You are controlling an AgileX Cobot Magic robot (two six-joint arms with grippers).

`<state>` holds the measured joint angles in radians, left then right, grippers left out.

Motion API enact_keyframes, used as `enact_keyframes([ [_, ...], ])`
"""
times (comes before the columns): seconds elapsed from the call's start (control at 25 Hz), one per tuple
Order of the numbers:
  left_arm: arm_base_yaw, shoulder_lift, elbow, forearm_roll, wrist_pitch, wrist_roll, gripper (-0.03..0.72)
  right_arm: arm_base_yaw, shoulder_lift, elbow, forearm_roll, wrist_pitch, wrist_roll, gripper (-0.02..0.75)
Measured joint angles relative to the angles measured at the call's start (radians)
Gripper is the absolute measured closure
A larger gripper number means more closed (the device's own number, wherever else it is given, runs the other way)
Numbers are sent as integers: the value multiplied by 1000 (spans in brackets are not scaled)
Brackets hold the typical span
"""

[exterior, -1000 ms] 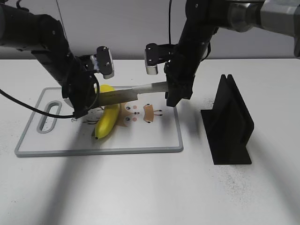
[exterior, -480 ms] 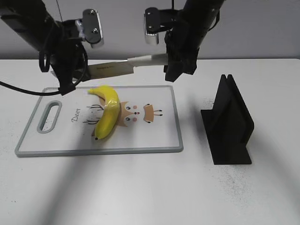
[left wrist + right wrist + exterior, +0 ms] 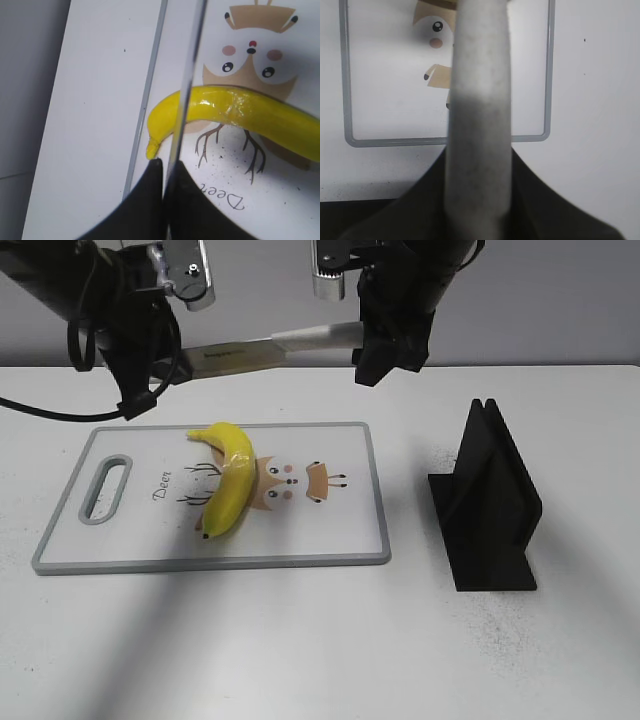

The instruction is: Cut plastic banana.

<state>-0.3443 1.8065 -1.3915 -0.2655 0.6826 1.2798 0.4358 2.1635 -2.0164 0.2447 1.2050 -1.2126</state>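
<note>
The plastic banana (image 3: 230, 481) lies whole on the cutting board (image 3: 120, 540), its stem end toward 11 o'clock and its dark tip toward 7 o'clock, across the printed deer picture. No cut or split shows in it, though the blade has already been down at it.

The knife (image 3: 262, 349) hangs level in the air well above the board. The right gripper (image 3: 375, 340) has its jaws pinched on the pale handle, and the left gripper (image 3: 150, 380) has its jaws closed on the far end of the blade. By the look of it, the blade has already been brought down to the banana and lifted away again.

The exterior view alone shows the height gap and the black stand (image 3: 487, 502) on the table (image 3: 300, 640) at 3 o'clock. The left wrist view alone shows the blade edge-on, lined up over the stem end of the banana (image 3: 235, 112). The right wrist view shows mostly the handle (image 3: 479, 120) and the board's corner.
</note>
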Motion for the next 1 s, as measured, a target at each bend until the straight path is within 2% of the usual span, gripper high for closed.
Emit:
enact_keyframes([
  [0.08,0,0,0,0,-6,0,674,0,0,0,-6,0,4,556],
  [0.16,0,0,0,-4,-20,-6,613,0,0,0,-8,1,14,558],
  [0.28,1,-6,0,-13,-41,-19,444,0,0,1,-15,5,31,561],
  [0.36,1,-14,0,-17,-48,-21,284,0,0,1,-19,7,33,561],
  [0.44,1,-28,0,-21,-61,-22,160,-1,0,1,-20,8,33,563],
  [0.48,1,-36,0,-25,-70,-22,119,-1,0,1,-20,9,34,562],
  [0.64,1,-83,0,-33,-80,-22,75,-1,0,1,-21,9,35,562],
  [0.84,1,-162,0,-36,-50,-22,73,-1,0,1,-22,9,37,562],
  [1.0,1,-229,0,-37,7,-52,103,-1,0,1,-22,11,81,563],
])
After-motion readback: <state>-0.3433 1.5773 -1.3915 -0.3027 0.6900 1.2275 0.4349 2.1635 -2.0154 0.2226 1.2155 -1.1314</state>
